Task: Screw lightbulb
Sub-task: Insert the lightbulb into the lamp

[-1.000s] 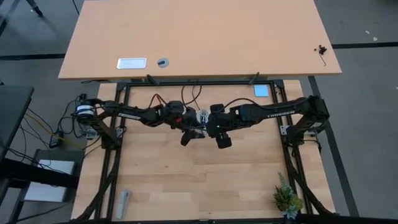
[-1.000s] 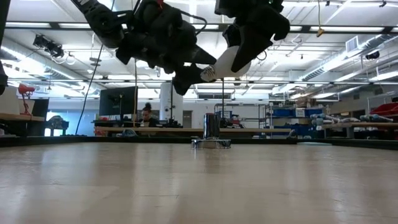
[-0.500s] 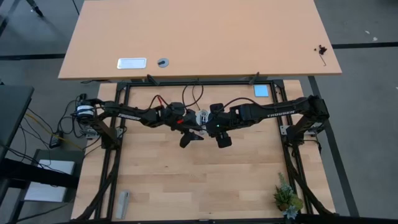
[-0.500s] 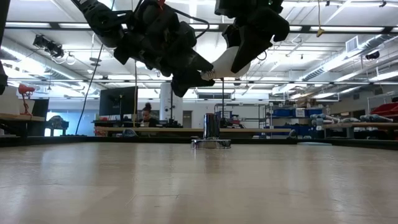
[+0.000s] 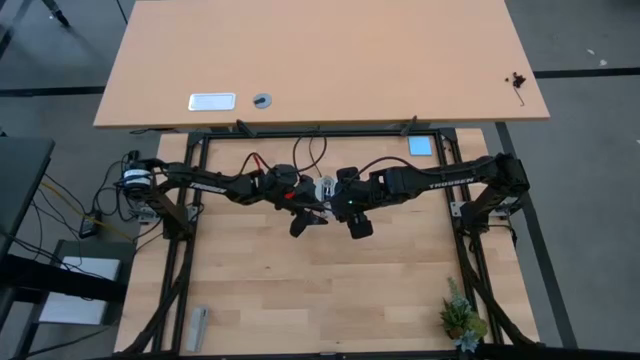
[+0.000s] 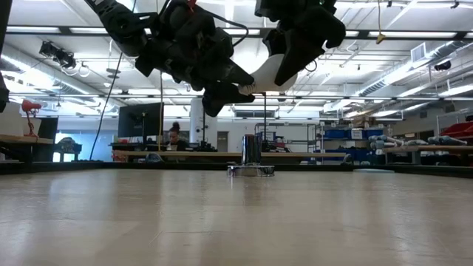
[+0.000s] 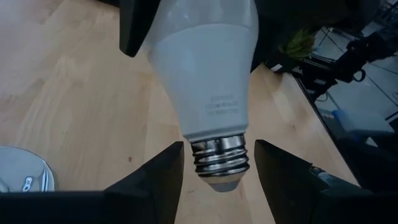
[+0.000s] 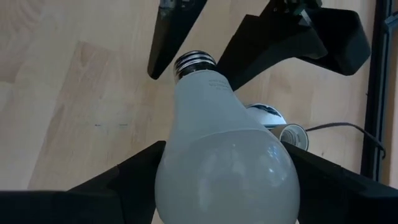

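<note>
Above table (image 5: 330, 290), right gripper (image 8: 221, 180) clamps lightbulb (image 8: 217, 137); left gripper (image 7: 217, 165) flanks threads

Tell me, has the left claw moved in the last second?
Yes, slightly. In the low view the left claw has edged toward the bulb, judged against the metal socket behind.

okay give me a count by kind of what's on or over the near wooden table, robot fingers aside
Lightbulb: 1, held up in the air by the right gripper
Silvery socket base: 1, standing on the table
Small potted plant: 1, at a table corner
Small grey block: 1, near the opposite corner
Flat blue square: 1, near another corner
Total: 5
</note>
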You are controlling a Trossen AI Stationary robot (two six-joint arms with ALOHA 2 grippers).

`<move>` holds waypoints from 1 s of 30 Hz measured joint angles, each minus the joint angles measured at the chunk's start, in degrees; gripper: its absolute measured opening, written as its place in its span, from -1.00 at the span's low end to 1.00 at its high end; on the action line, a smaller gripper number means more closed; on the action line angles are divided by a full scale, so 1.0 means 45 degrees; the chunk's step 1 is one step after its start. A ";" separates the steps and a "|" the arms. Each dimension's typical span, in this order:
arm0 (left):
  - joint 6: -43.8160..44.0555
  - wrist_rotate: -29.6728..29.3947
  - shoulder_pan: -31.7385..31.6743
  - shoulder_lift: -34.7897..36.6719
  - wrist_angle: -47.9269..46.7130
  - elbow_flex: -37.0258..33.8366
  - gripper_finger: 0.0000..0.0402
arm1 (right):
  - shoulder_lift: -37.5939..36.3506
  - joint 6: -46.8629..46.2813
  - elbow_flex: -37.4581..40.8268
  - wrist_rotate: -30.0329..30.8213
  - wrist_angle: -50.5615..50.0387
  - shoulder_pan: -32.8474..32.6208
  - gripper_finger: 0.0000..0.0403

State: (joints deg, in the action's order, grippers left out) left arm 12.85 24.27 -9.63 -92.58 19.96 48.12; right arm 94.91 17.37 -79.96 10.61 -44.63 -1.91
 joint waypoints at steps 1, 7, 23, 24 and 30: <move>0.0009 -0.0016 0.0000 0.0000 0.0009 0.0000 0.00 | 0.0000 0.0005 0.0000 -0.0009 0.0007 0.0000 0.50; -0.0154 -0.0144 0.0000 0.0000 0.0049 0.0000 -0.20 | 0.0000 0.0005 0.0000 -0.0043 0.0003 0.0000 0.49; -0.0568 -0.0947 -0.0024 0.0000 0.0325 0.0000 -0.53 | -0.0189 -0.0189 -0.0382 0.1425 -0.0507 -0.0393 0.57; -0.0759 -0.1000 -0.0024 0.0000 0.0426 0.0000 -0.53 | -0.0189 -0.0238 -0.0563 0.1632 -0.0702 -0.0436 0.57; -0.1077 -0.1412 -0.0031 0.0000 0.1312 0.0000 -0.53 | -0.0286 -0.0664 -0.1626 0.2413 -0.1632 -0.0559 0.58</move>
State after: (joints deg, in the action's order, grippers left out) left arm 8.00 17.92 -9.77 -92.58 25.87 48.12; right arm 93.63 14.38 -87.28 21.47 -51.98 -4.43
